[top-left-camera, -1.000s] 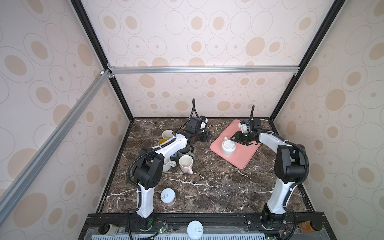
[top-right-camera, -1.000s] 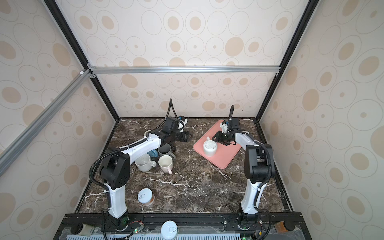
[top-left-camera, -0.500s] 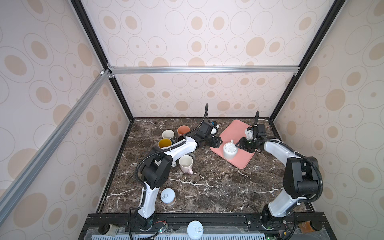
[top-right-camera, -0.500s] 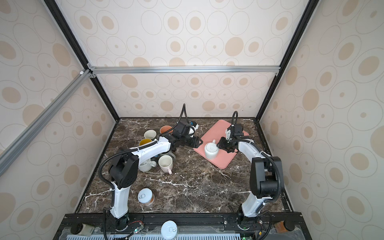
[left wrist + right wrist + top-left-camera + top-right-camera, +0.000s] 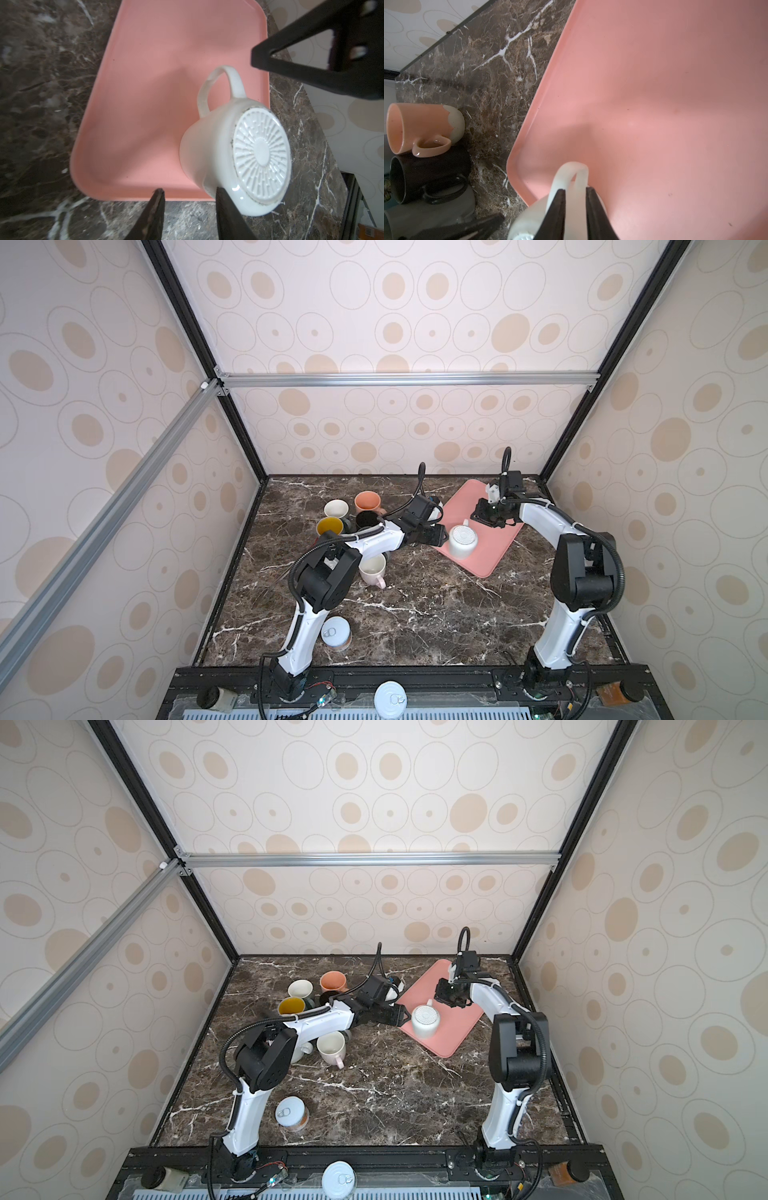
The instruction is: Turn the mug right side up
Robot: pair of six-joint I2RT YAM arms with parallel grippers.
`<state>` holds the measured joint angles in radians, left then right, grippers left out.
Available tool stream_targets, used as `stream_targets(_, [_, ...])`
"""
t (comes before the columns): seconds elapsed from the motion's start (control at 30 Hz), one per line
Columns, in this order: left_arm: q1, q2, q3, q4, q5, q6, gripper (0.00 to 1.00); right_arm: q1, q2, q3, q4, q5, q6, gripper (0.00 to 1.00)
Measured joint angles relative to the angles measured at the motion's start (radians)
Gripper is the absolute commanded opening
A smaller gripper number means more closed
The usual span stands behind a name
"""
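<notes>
A white mug stands upside down near the left corner of the pink tray, its ribbed base facing up. My right gripper reaches in from the back right. It is nearly shut just behind and above the mug's handle, which stands free. My left gripper hovers at the tray's left edge. It is open with nothing between its fingers, and one finger lies against the mug's outer wall.
A cluster of upright mugs stands left of the tray: white, peach, black, yellow and a pale one. A tin can sits near the front left, another on the front rail.
My left arm swung right from the mug cluster to the tray's edge beside the mug, its jaws narrowing. My right gripper stayed near the mug's handle and closed further.
</notes>
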<state>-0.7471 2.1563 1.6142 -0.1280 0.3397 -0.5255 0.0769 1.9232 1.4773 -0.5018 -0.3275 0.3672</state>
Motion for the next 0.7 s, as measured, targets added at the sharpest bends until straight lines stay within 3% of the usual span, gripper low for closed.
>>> stream_targets(0.43, [-0.139, 0.012, -0.023, 0.123, 0.0, -0.061, 0.42, 0.027, 0.054, 0.065, -0.095, -0.159, -0.056, 0.16])
stream_targets(0.7, [-0.09, -0.16, -0.198, 0.182, 0.0, 0.096, 0.45, 0.016, -0.058, 0.043, -0.108, -0.186, -0.06, 0.21])
